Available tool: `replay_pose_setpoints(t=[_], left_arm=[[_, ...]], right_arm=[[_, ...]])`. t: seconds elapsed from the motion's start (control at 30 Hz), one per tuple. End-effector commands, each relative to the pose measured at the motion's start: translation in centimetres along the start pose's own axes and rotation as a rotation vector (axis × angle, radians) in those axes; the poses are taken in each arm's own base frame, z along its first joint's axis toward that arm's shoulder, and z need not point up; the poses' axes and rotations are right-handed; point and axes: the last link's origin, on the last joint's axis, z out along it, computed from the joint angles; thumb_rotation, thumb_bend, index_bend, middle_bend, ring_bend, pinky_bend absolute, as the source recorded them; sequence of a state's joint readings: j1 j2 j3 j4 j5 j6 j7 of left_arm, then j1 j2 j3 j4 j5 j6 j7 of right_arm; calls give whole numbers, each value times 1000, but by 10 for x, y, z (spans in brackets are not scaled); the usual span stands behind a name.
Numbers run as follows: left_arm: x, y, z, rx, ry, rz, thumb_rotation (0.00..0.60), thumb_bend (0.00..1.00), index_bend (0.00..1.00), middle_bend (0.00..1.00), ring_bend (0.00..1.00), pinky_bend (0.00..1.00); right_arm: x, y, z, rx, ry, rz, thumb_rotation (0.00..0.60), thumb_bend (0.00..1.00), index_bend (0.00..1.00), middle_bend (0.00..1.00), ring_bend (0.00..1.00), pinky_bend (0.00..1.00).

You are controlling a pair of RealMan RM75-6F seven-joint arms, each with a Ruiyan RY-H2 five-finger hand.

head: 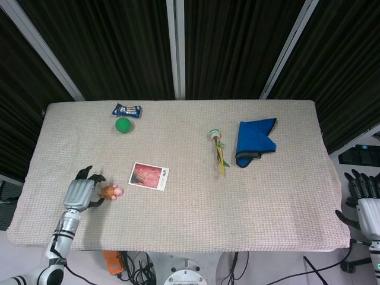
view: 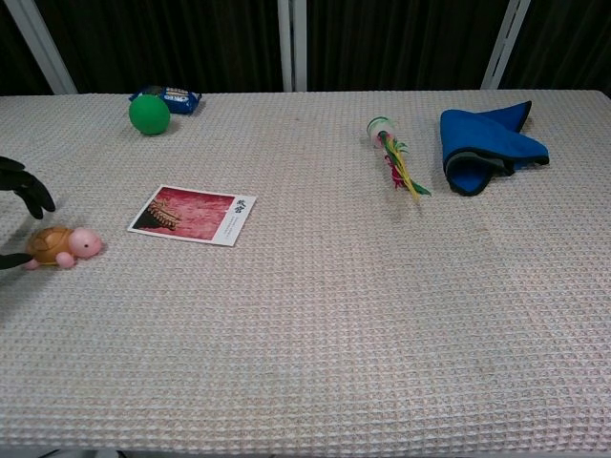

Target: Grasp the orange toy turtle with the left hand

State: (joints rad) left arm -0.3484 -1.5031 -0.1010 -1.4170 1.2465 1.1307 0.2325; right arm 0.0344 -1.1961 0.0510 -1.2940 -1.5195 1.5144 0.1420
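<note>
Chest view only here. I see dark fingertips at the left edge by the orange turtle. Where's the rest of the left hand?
Observer: Head view shows the whole left hand just left of the orange toy turtle in the picture, fingers spread to either side of it, not closed on it.
Operator: Right hand? Nothing in my view.
Observer: The right hand sits off the table, past its right edge near the front corner, holding nothing.
</note>
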Motion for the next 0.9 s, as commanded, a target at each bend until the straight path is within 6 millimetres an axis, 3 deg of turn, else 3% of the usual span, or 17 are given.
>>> replay_pose_setpoints(t=[0.03,0.4,0.67,0.9], left_arm=[[-1,1,3,2,1,-23,600,224,387,390,108,124],[-8,3,9,-13,-5,-9,600,308,503,495,191,133],[-11,3,14,-4,45,29,600,356,667,654,344,176],[-9,3,12,-10,35,48,600,338,642,639,349,174]], right_arm=[[0,1,1,-7,3,-1,600,95,0,0,0,0],[-4,2,1,-13,-8,-3,600,99,0,0,0,0],[-3,4,1,-24,-10,-2,600,100,0,0,0,0],[-3,4,1,-21,-9,1,600,100,0,0,0,0]])
